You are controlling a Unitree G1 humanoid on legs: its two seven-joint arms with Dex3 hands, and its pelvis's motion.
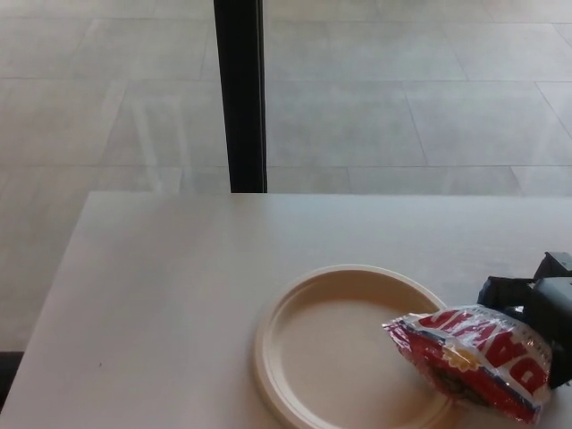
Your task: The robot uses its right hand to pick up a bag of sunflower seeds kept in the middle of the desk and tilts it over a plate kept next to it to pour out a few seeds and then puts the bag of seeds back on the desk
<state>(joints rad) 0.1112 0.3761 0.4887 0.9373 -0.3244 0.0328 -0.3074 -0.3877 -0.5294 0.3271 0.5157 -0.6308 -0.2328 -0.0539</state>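
A red and white bag of sunflower seeds lies tilted on its side, its left end over the right rim of the beige plate. My right hand comes in from the right edge, black, shut on the bag's far right end. I see no seeds on the plate. The plate rests on the pale desk near its front edge. My left hand does not show.
A black vertical post stands behind the desk's far edge. Beyond it lies a tiled floor. The desk's left edge runs diagonally at the left of the picture.
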